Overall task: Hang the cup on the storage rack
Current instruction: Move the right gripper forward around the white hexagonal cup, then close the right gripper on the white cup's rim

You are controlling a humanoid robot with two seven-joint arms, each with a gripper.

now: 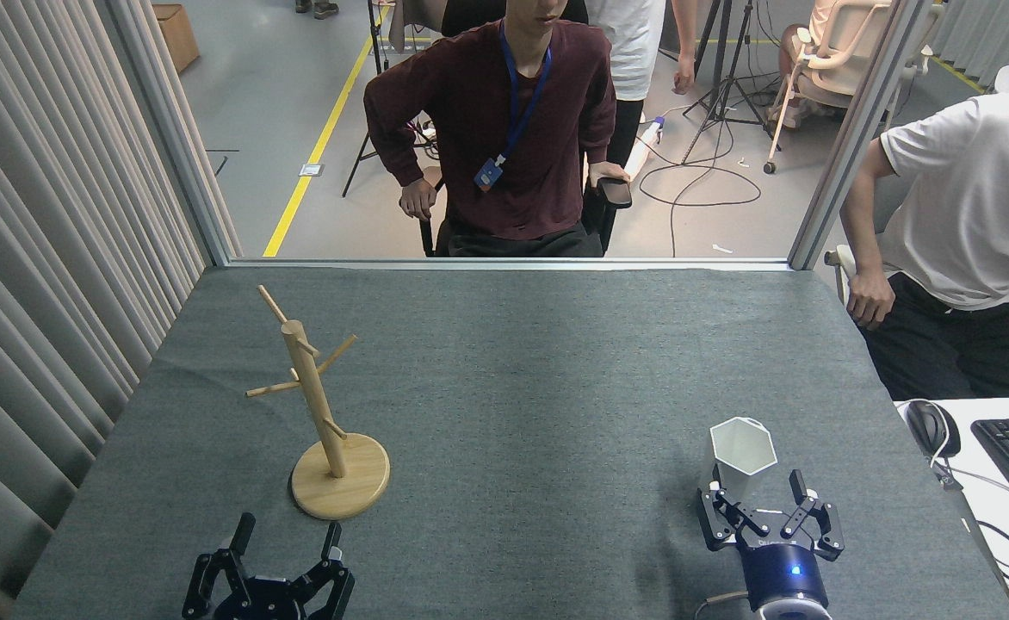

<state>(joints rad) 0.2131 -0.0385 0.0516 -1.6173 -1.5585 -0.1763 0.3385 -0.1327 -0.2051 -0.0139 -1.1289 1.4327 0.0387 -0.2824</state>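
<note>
White faceted cup (740, 456) stands upright at 4 o'clock on the grey felt table (539, 370). Right gripper (756, 493) spread around its base. Wooden rack (319, 413) at 8 o'clock; left gripper (285, 534) spread, empty. Pleated curtains (48, 258) left.

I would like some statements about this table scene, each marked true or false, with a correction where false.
1. The cup hangs on a peg of the rack. False: it stands upright on the table, far from the rack.
2. The right claw is open, right in front of the cup. True.
3. The left claw holds the rack. False: it is open and apart from the rack base.
4. The rack stands upright with no cup on it. True.
5. The cup lies on its side. False: its opening faces up.
</note>
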